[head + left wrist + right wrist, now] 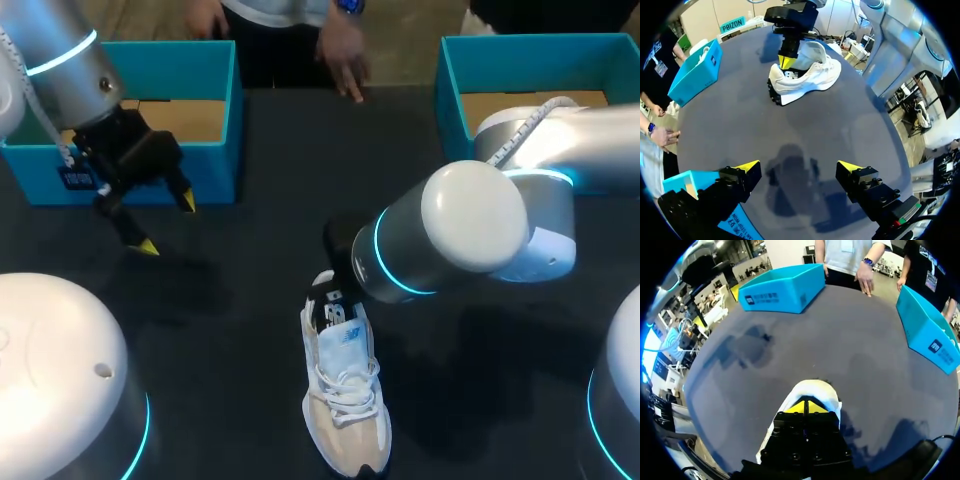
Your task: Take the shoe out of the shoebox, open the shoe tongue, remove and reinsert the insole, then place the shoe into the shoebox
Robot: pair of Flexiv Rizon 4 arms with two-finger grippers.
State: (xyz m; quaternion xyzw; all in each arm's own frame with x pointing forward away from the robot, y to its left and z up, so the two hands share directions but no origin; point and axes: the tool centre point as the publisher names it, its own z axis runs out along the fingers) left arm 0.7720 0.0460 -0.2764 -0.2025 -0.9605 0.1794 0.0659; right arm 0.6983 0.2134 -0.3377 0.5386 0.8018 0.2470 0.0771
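Though hidden overhead, right fingers (786, 62) pinch insole (810, 77).

White laced shoe (345, 390) upright, outside blue shoebox (222, 150)

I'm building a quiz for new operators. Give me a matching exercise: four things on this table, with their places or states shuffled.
1 shoe
2 left gripper
3 right gripper
4 person's hand

A at the shoe's heel end
B resting on the table's far edge
C open, over bare table
D upright on its sole

Pairs: 1-D, 2-C, 3-A, 4-B
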